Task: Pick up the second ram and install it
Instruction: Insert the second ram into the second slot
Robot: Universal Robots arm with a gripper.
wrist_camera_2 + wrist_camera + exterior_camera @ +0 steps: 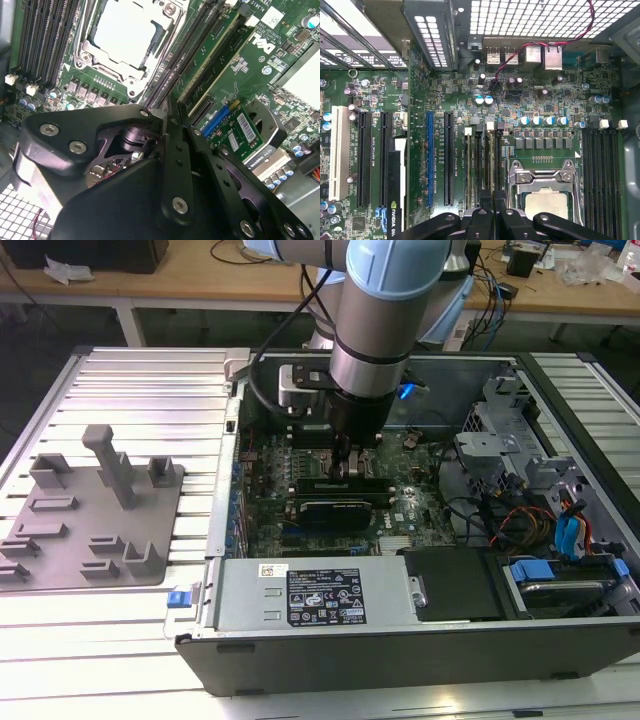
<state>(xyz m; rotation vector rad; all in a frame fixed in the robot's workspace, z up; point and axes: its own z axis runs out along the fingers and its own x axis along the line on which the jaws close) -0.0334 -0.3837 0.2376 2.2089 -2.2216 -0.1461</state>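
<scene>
Mostly hidden, the second ram (492, 165) seems to stand on edge in line with the memory slots (479, 165) just beside the processor socket (545, 195). Its thin top edge runs out from between the fingertips. I cannot make out whether it is fully seated or only resting in the mouth of a slot.

By my judgement such a stick is light and stiff, but thin and brittle. It will not bend to forgive a crooked push, its smooth faces could slip, and the contact edge along the bottom should not be touched. The sound place to hold it is by the two flat faces near the middle of the top edge, so that pressure goes straight down and evenly.

The gripper (167, 114) is placed that way. In both wrist views its fingers (484, 202) are drawn to a very narrow gap set along the line of the slots. They appear to pinch the stick between the pads and not merely hover over it.

Around it lie the motherboard (545, 100), a graphics card (245, 137) just beside the fingers, and the open computer case (400, 665). Well apart, at the exterior view's left, the grey holder (95, 540) stands on the ribbed table (140, 390) with its posts bare.
</scene>
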